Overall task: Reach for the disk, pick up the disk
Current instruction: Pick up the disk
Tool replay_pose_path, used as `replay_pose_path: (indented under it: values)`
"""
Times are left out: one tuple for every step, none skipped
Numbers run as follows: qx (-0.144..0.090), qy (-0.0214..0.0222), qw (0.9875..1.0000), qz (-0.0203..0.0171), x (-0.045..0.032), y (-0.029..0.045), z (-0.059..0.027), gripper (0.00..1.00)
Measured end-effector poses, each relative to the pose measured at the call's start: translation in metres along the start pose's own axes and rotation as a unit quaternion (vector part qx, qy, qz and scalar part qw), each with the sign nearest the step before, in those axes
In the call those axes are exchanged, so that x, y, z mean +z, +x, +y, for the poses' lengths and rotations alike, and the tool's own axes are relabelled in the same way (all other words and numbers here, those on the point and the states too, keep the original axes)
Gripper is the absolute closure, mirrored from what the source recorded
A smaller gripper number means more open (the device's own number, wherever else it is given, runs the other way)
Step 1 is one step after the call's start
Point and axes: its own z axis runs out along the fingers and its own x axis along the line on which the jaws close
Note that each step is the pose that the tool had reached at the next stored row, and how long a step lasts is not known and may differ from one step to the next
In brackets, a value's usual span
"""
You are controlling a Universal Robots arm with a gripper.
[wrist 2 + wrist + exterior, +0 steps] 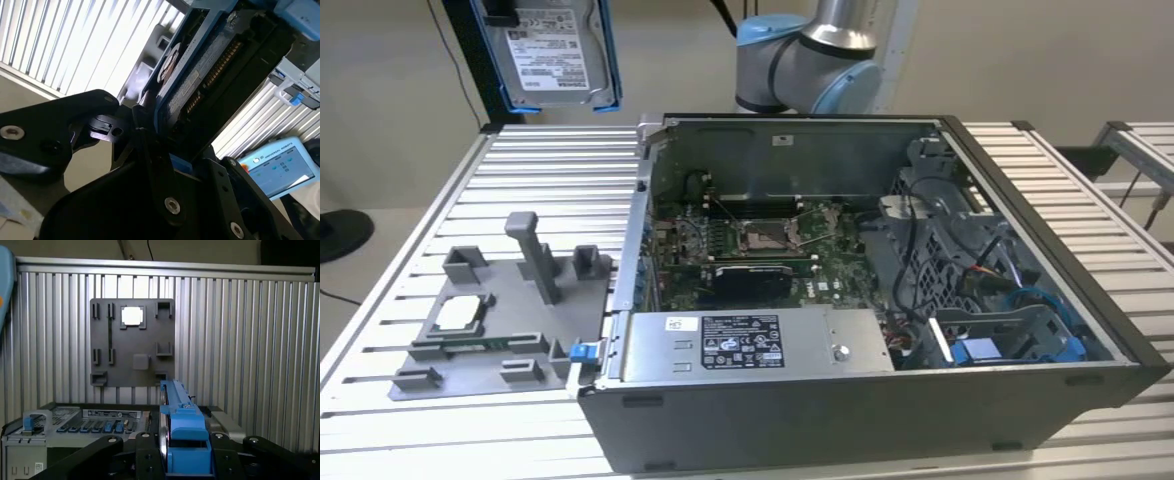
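One disk (pixel 554 50) hangs high at the exterior view's far left, well above the slatted table (pixel 520 180) and clear of the open computer case (pixel 854 410); its white label faces that camera, with the blue frame along its edges; in the first wrist view the gripper (pixel 182 460) has its jaws drawn in narrow on the blue frame, the disk edge-on between them; left of the case lies a grey fixture plate (pixel 507 310) bearing a small square chip (pixel 460 313); the arm (pixel 807 60) rises beyond the case's far wall.
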Motion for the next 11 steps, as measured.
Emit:
replay_pose_path:
  values:
    - [0.0,0.0,1.0,0.0,0.0,0.0,-0.0011,1.0]
    - [0.0,0.0,1.0,0.0,0.0,0.0,-0.0022,1.0]
    - [0.0,0.0,1.0,0.0,-0.0001,0.0,-0.0033,1.0]
    - [0.0,0.0,1.0,0.0,-0.0001,0.0,-0.0045,1.0]
    - [0.0,0.0,1.0,0.0,-0.0001,0.0,-0.0057,1.0]
    - [0.0,0.0,1.0,0.0,-0.0002,0.0,-0.0071,1.0]
    - [0.0,0.0,1.0,0.0,-0.0002,0.0,-0.0082,1.0]
    - [0.0,0.0,1.0,0.0,-0.0002,0.0,-0.0092,1.0]
    - [0.0,0.0,1.0,0.0,-0.0002,0.0,-0.01,1.0]
    - [0.0,0.0,1.0,0.0,-0.0003,0.0,-0.0108,1.0]
    - [0.0,0.0,1.0,0.0,-0.0003,0.0,-0.0117,1.0]
